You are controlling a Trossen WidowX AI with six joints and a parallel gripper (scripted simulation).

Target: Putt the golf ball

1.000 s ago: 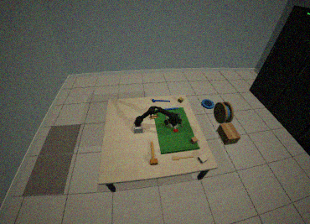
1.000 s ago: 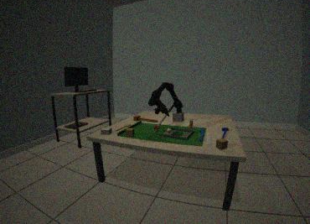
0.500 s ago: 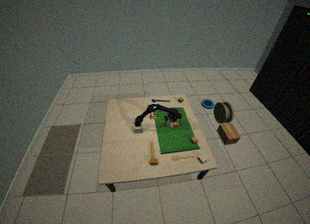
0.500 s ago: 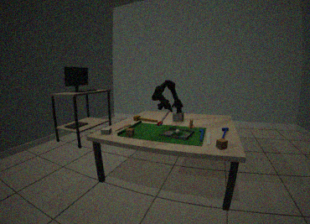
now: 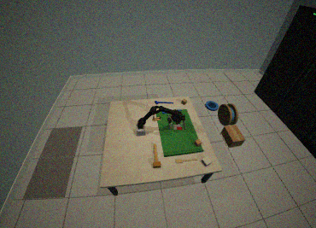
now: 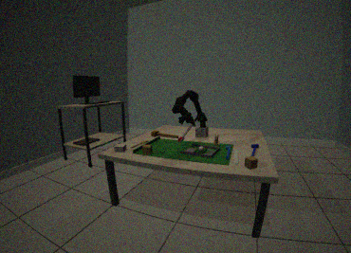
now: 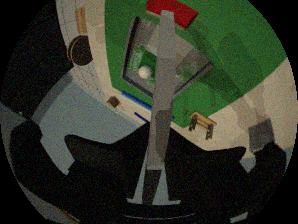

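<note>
My gripper is shut on the grey shaft of the red putter. The putter's red head hangs at the far end of the shaft, over the green mat. The white golf ball is inside the dark-walled frame of the raised green, left of the shaft in the wrist view. Whether the ball is still moving cannot be told. The arm hides much of the raised green in the top view.
A wooden mallet and a grey-headed tool lie near the table's front edge. A wooden block sits on the mat. A blue tool and another block are at the far end. A small wooden stand is beside the mat.
</note>
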